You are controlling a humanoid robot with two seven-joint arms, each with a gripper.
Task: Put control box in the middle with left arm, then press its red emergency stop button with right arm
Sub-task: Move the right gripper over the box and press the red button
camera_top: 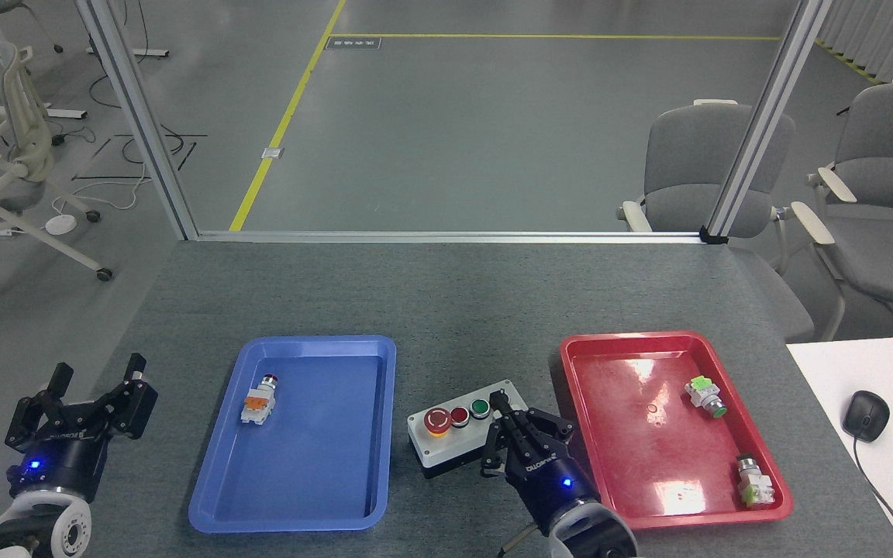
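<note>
Control box sat on the table between the blue tray and the red tray. Far left of the box, the left gripper hung with fingers spread, empty. At the box's right end, over the black knob, the right gripper had fingers drawn together, holding nothing. Pressing well probably meant sliding it left along the box to the big red stop button, then pushing straight down

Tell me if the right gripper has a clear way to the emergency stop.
Probably yes. The right gripper hangs over the control box's right end; nothing stands between it and the emergency stop at the left end.
</note>
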